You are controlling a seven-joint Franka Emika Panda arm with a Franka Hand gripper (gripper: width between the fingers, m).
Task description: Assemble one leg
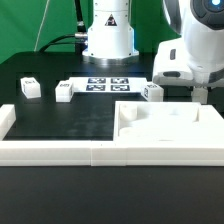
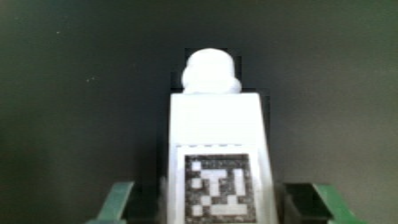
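A robotics lab; a white arm base [image 1: 108, 30] bolted behind a black table [image 1: 60, 118], a tagged marker board [image 1: 108, 84], green backdrop [image 1: 30, 25].

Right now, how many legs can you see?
4: three legs on the table, at and; a fourth in the tool. Others may be hidden behind the arm.

No words, brands or numbers can be read. Only black-and-white square tags show: one on the leg [image 2: 215, 150], several on the marker board [image 1: 108, 84], and on small blocks [image 1: 64, 90].
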